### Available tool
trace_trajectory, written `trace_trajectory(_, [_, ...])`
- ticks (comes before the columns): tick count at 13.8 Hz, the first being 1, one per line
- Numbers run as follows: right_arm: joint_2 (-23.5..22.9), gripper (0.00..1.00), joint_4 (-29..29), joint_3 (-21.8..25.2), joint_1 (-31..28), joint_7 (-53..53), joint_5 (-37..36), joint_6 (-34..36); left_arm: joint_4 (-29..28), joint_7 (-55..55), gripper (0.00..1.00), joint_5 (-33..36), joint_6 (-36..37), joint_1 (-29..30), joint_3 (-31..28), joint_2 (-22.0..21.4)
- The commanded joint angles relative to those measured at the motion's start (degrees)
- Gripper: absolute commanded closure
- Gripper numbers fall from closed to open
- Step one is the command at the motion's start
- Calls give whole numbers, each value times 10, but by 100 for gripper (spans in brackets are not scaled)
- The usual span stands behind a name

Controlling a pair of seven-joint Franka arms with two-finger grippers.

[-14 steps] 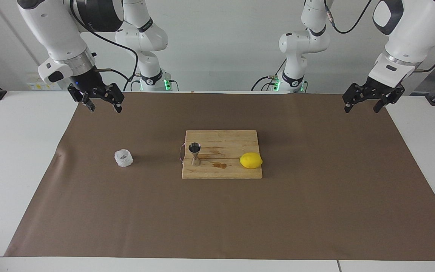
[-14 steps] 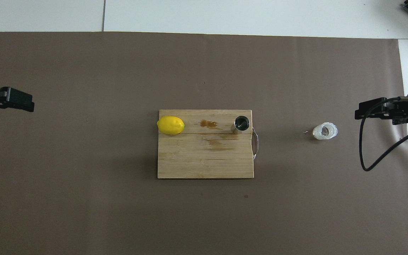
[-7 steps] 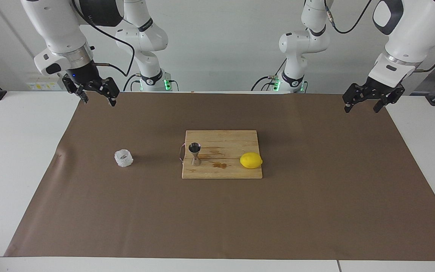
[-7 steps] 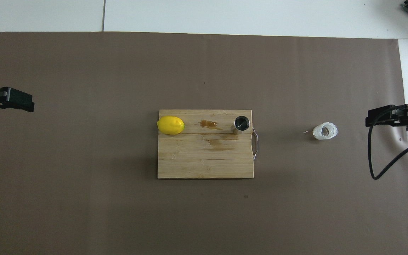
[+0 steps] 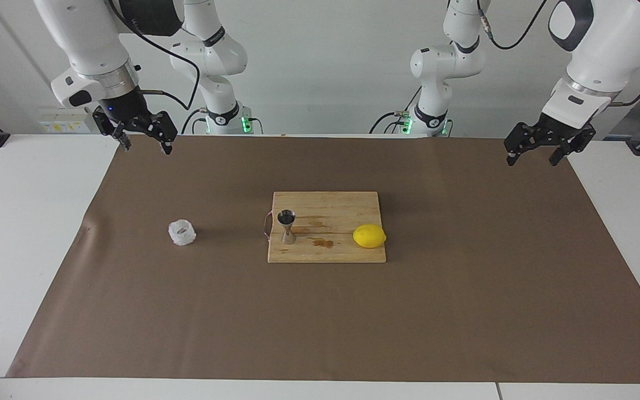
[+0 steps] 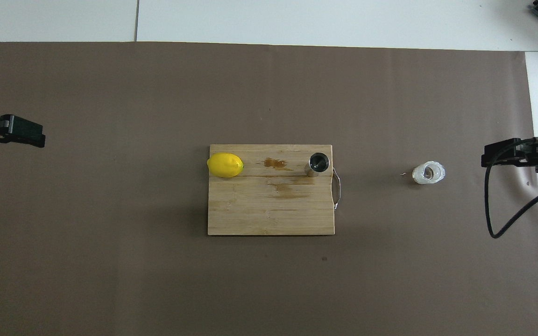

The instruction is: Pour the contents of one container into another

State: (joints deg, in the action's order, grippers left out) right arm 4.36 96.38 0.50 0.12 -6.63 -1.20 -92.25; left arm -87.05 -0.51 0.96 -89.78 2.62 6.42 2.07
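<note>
A wooden cutting board (image 5: 326, 228) (image 6: 271, 205) is laid on the brown paper mat (image 5: 342, 311) (image 6: 157, 93) that covers the white table (image 5: 25, 222) (image 6: 297, 18). A yellow lemon (image 5: 369, 236) (image 6: 225, 164) is set on the board's corner toward the left arm's end. Brown stains (image 5: 323, 242) (image 6: 276, 163) are seen on the board beside the lemon.

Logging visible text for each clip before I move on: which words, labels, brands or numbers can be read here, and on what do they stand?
None can be read.
Yellow sticker on the wall near the right arm: print too small to read.
Cutting board, jigger, crinkled cup, lemon: no lettering shows.
</note>
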Motion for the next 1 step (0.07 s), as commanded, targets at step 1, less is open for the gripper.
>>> trace_trajectory(1, [-4, 0, -9, -8, -5, -7, -5, 12, -19, 0, 0, -3, -2, 3, 0, -17])
